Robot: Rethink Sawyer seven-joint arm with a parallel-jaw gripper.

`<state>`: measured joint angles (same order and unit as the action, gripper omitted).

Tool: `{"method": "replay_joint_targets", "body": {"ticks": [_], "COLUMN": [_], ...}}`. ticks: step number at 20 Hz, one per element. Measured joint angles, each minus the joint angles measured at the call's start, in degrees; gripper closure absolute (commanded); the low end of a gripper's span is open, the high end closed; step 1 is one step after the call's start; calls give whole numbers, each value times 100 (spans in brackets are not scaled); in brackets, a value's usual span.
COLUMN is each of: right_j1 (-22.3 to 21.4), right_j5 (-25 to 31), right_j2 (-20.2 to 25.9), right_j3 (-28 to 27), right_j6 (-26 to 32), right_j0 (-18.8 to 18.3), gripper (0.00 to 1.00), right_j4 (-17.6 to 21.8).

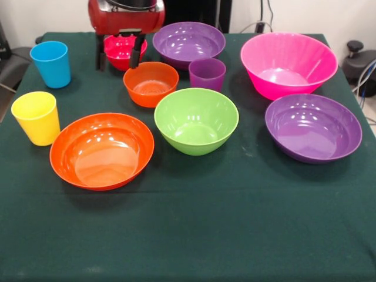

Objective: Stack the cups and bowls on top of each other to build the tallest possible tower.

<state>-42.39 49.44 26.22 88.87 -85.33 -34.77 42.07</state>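
Observation:
My gripper (117, 66) hangs open at the back left. Its two black fingers (136, 54) stand at the small red bowl (122, 47), one left of it and one over its right part. In front sit the small orange bowl (151, 83), the green bowl (196, 120) and the wide orange bowl (101, 151). One purple bowl (188, 41) is at the back, another purple bowl (312, 127) at the right, behind it the pink bowl (288, 63). The blue cup (50, 63), yellow cup (36, 117) and purple cup (207, 73) stand upright. Nothing is stacked.
All things rest on a dark green tablecloth (194, 235). Its near half holds bare cloth. Dark equipment and cables show past the table's right edge (359, 64).

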Motion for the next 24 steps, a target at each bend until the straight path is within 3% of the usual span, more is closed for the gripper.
{"method": "replay_joint_targets", "body": {"ticks": [10, 24], "right_j1": [-31, 47], "right_j5": [0, -194], "right_j2": [124, 665], "right_j3": [229, 1042], "right_j6": [38, 39], "right_j0": [-345, -1069], "gripper": [0, 0], "right_j4": [12, 12]}}
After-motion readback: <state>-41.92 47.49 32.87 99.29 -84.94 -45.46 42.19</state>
